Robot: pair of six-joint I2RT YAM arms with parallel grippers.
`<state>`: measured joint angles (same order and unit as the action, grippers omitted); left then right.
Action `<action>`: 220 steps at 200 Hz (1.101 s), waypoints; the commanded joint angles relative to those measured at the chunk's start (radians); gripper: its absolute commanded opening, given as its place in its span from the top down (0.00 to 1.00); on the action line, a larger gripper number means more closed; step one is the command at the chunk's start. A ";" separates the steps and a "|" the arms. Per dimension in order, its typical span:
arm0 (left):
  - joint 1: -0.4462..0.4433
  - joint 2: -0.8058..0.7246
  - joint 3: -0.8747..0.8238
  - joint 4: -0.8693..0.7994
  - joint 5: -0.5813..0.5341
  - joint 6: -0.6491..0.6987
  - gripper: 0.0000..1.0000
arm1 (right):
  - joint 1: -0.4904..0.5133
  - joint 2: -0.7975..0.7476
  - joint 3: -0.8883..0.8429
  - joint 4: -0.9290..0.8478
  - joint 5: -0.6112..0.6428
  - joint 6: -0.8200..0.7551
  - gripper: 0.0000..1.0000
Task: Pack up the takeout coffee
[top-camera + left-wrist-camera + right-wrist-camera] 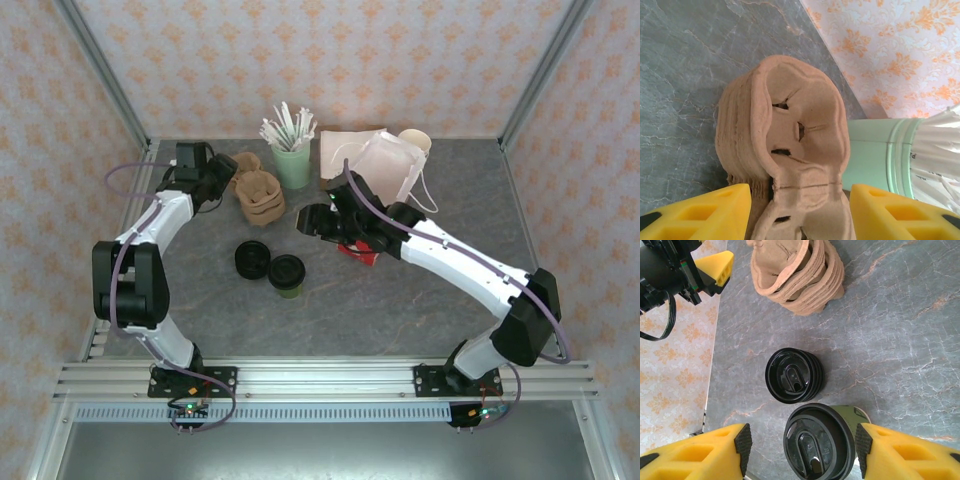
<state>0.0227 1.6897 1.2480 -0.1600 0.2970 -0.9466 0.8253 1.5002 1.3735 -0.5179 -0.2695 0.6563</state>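
Right gripper (802, 452), fingers spread, aimed at lidded coffee (822, 440) standing left of table (400, 320) centre beside spare lids (792, 376): best closed gently below lid, cup upright; left gripper (800, 212) spread at carrier stack (790, 125), far edge.

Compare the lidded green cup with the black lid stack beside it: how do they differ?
The takeout coffee has an olive-green paper body under one lid; the lid stack is several black lids, no cup. The takeout coffee stands taller than the low lid stack. Both are round, black-topped, side by side on the table.
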 commanded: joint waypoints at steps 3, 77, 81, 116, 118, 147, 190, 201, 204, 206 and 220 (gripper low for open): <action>0.013 0.016 0.043 -0.044 -0.057 -0.020 0.45 | -0.010 -0.032 -0.004 -0.027 -0.007 -0.006 0.40; 0.022 0.092 0.095 -0.060 -0.052 -0.028 0.46 | -0.022 -0.023 0.007 -0.040 -0.011 -0.012 0.40; 0.022 0.094 0.098 -0.059 -0.051 -0.029 0.46 | -0.022 -0.023 0.008 -0.040 -0.011 -0.012 0.40; 0.022 0.113 0.120 -0.060 -0.044 -0.031 0.49 | -0.022 -0.024 0.003 -0.042 -0.011 -0.013 0.40; 0.022 0.114 0.122 -0.060 -0.043 -0.031 0.49 | -0.023 -0.024 0.004 -0.041 -0.011 -0.014 0.40; 0.022 0.130 0.128 -0.064 -0.037 -0.038 0.51 | -0.025 -0.023 0.001 -0.040 -0.013 -0.012 0.40; 0.022 0.126 0.107 -0.047 -0.044 -0.049 0.51 | -0.026 -0.021 0.003 -0.038 -0.016 -0.009 0.40; 0.022 0.128 0.110 -0.047 -0.045 -0.049 0.51 | -0.026 -0.021 0.002 -0.039 -0.016 -0.011 0.40; 0.021 0.129 0.111 -0.047 -0.043 -0.050 0.51 | -0.026 -0.020 0.001 -0.039 -0.015 -0.011 0.40; 0.022 0.130 0.112 -0.047 -0.043 -0.049 0.51 | -0.026 -0.020 0.002 -0.039 -0.014 -0.011 0.40; 0.022 0.133 0.111 -0.049 -0.045 -0.051 0.51 | -0.027 -0.021 0.002 -0.039 -0.014 -0.009 0.40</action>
<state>0.0357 1.8076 1.3514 -0.2047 0.2760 -0.9802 0.8040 1.5002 1.3735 -0.5392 -0.2848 0.6559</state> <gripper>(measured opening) 0.490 0.601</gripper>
